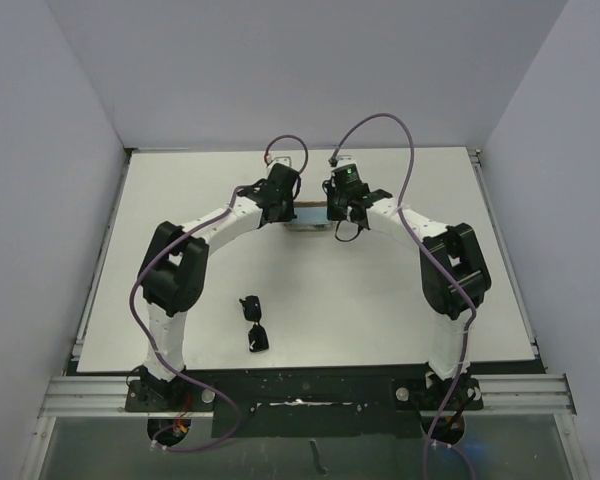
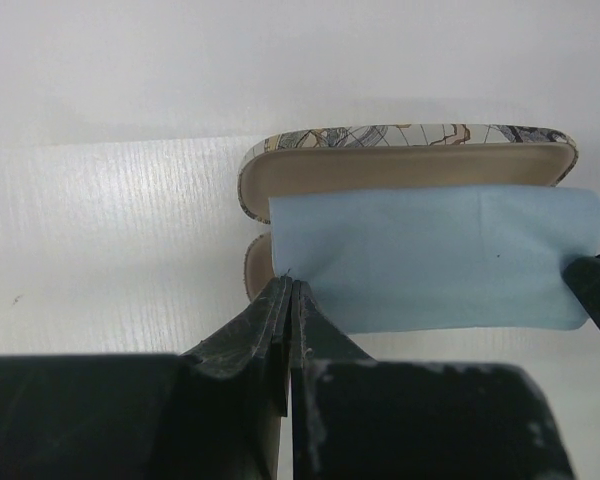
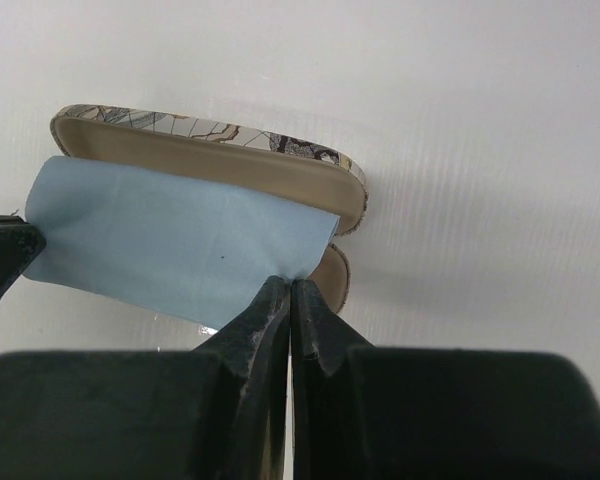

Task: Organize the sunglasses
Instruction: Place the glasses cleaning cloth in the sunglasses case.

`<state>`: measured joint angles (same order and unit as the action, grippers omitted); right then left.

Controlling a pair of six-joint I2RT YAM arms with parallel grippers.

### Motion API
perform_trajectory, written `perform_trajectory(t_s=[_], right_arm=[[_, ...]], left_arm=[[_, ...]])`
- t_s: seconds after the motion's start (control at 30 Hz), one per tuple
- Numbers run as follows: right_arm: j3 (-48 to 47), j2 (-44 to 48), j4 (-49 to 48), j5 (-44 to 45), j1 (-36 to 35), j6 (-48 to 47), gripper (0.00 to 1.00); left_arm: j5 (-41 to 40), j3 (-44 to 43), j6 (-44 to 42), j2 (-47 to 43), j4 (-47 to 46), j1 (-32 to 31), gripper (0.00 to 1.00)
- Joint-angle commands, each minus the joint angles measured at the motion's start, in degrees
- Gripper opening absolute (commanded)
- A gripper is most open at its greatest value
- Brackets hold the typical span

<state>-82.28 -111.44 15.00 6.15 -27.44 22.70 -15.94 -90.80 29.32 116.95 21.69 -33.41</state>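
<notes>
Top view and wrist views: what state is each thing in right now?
sunglasses: lying on the table, untouched.
case: open, lid up.
cloth: spread over the open case, pinched at two corners.
left claw: shut on the cloth.
right claw: shut on the cloth.

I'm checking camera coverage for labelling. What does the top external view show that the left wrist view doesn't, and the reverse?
Only the top external view shows the sunglasses, lying on the table near the left arm's base, away from both arms' tips. Only the left wrist view shows clearly the open patterned case and the left end effector shut on a corner of the light blue cloth. Both show the white table and the cloth, from above only as a sliver.
</notes>
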Motion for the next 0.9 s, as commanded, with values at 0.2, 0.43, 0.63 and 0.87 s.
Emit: perform_trajectory(t_s=[0.2, 0.43, 0.63, 0.87], right_arm=[[-2.27, -2.1, -2.13, -1.05, 0.55, -0.81, 0.0], [-2.01, -2.86, -2.52, -1.48, 0.89, -0.8, 0.0], [-1.96, -3.08, -2.66, -1.67, 0.92, -0.81, 0.0], [-0.91, -3.26, -3.25, -2.15, 0.9, -0.55, 0.0]], left_arm=[[1.05, -2.27, -0.54, 1.22, -2.25, 0.41, 0.0], [1.43, -2.22, -0.45, 2.12, -2.42, 0.63, 0.0], [1.79, -2.54, -0.45, 2.85, -2.43, 0.68, 0.0], [1.88, -1.17, 0.01, 2.4, -2.66, 0.63, 0.0]])
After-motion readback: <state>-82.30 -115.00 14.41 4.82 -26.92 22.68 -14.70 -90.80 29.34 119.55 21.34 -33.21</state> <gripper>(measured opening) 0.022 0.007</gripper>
